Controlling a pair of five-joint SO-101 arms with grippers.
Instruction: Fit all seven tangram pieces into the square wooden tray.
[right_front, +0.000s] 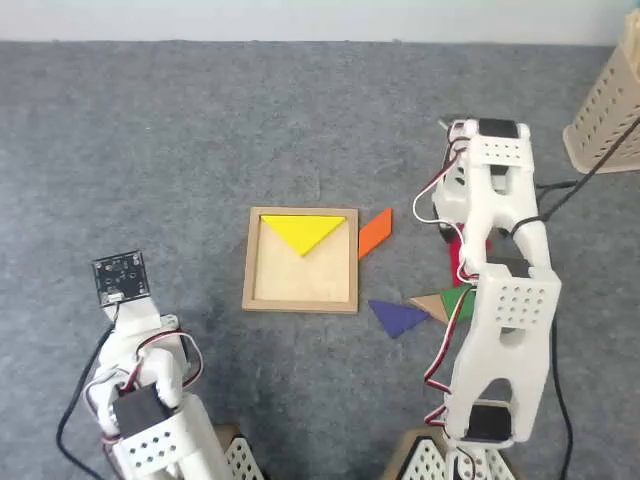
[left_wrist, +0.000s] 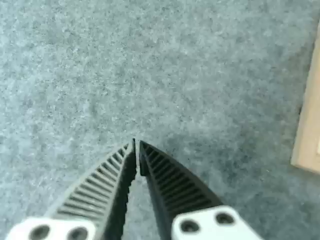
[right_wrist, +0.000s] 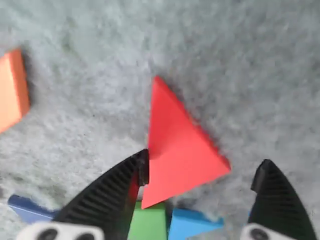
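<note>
Wooden and square, the tray (right_front: 300, 306) sits at the centre of the high view on grey carpet (right_front: 150, 150). We see a yellow triangle (right_front: 300, 232) lying inside it along the upper edge. An orange piece (right_front: 375, 232) lies tilted just beside the tray's right side. To the tray's lower right we find a dark blue triangle (right_front: 400, 317) just beside a tan triangle (right_front: 432, 306). A green piece (right_front: 463, 300) is partly under the right arm (right_front: 505, 300). In the right wrist view a red triangle (right_wrist: 182, 150) lies flat between the spread fingers of the right gripper (right_wrist: 204, 166). One finger (right_wrist: 112, 187) touches its edge and the other stands apart. The left gripper (left_wrist: 136, 147) hangs clenched over carpet, on the arm at the lower left of the high view, near the tray's side.
</note>
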